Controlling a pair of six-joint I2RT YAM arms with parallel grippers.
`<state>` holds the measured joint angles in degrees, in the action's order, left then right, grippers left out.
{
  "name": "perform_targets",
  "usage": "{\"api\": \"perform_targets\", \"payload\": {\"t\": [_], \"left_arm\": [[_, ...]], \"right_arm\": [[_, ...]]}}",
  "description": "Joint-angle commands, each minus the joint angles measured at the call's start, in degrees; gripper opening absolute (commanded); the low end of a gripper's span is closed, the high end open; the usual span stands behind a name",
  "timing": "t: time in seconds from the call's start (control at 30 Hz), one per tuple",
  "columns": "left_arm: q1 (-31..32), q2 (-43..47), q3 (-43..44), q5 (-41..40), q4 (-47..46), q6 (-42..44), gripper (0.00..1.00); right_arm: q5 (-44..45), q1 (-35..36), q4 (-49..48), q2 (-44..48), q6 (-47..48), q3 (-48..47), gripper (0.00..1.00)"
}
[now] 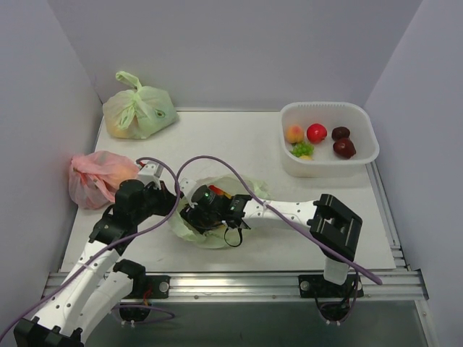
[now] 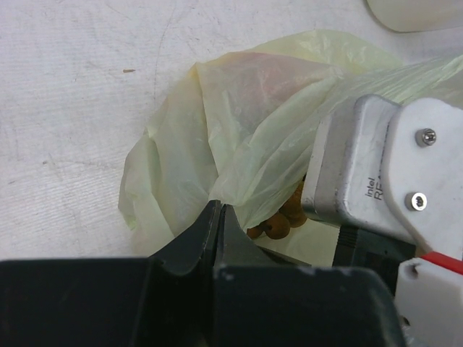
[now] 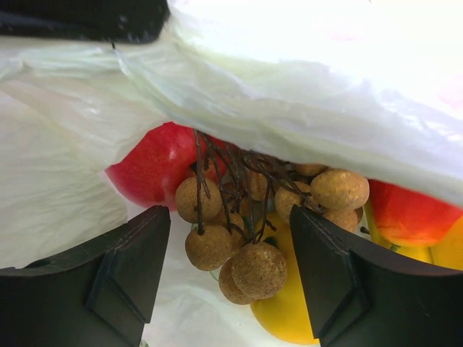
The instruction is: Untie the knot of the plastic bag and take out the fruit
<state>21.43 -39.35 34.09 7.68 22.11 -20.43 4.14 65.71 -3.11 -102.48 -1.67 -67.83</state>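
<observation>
I start from the table (image 1: pixel 239 137): the plastic bag (image 1: pixel 217 235) lies crumpled at its near middle, between my 2 arms, well apart from the white tub (image 1: pixel 365 155) at the far right. The pink bag (image 1: pixel 98 177) and the other green bag (image 1: pixel 141 108) sit off to the left and are none of my concern.

I see no knot in any view. The bag's mouth gapes toward the right wrist, so I judge the untying done and the step in hand to be taking out fruit.

The left gripper (image 2: pixel 219 217) has its jaws pressed together on a fold of the bag's film and lifts it like a tent flap. The right gripper (image 3: pixel 230 253) reaches under that flap with its jaws apart and nothing between the pads yet.

A tan berry cluster (image 3: pixel 253 217) hangs right between them, a red fruit (image 3: pixel 148 170) behind it, a yellow fruit (image 3: pixel 289 314) beneath.

To do this well I would hold the left lift steady, ease the right jaws forward around the 2 lowest berries rather than the thin stems, and close gently so no film gets caught.
</observation>
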Motion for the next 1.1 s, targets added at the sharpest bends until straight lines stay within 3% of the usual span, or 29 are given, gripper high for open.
{"api": "perform_targets", "payload": {"t": [0.0, 0.17, 0.23, 0.3, 0.33, 0.37, 0.4, 0.5, 0.73, 1.07], "left_arm": [[0.0, -0.4, 0.2, -0.6, -2.2, -0.3, 0.00], [-0.2, -1.3, 0.3, -0.7, -2.3, -0.3, 0.00], [-0.2, -1.5, 0.2, -1.1, -2.4, -0.4, 0.00], [-0.3, -1.9, 0.2, -1.5, -2.3, -0.4, 0.00], [-0.3, -1.9, 0.2, -1.9, -2.2, -0.3, 0.00], [-0.3, -2.1, 0.3, -2.0, -2.3, -0.2, 0.00], [-0.3, -2.1, 0.4, -2.2, -2.4, -0.2, 0.00], [-0.3, -3.0, 0.5, -2.8, -2.9, 0.5, 0.00], [-0.5, -10.3, 4.9, -2.2, -7.2, 2.8, 0.00], [-2.0, -25.1, 17.9, -0.8, -14.9, 4.7, 0.00]], "right_arm": [[0.9, -0.1, -2.1, -1.1, 1.2, -2.3, 0.67], [-2.6, -0.8, -1.3, -4.2, -0.8, -2.7, 0.63], [-3.3, -1.0, -1.2, -5.1, -1.5, -2.3, 0.56], [-3.2, -1.3, -1.6, -5.1, -1.8, -1.7, 0.44], [-3.0, -1.4, -2.3, -4.8, -2.0, -0.9, 0.31], [-2.7, -1.4, -2.8, -4.2, -2.0, -0.3, 0.31], [-2.6, -1.6, -3.3, -3.5, -1.9, 0.3, 0.19], [-2.5, -2.5, -4.1, 0.2, -1.7, 2.0, 0.04], [-0.7, -5.1, -4.4, 11.6, 0.4, 4.8, 0.00], [2.2, -10.0, -1.9, 22.8, 1.2, 6.8, 0.00]]}}
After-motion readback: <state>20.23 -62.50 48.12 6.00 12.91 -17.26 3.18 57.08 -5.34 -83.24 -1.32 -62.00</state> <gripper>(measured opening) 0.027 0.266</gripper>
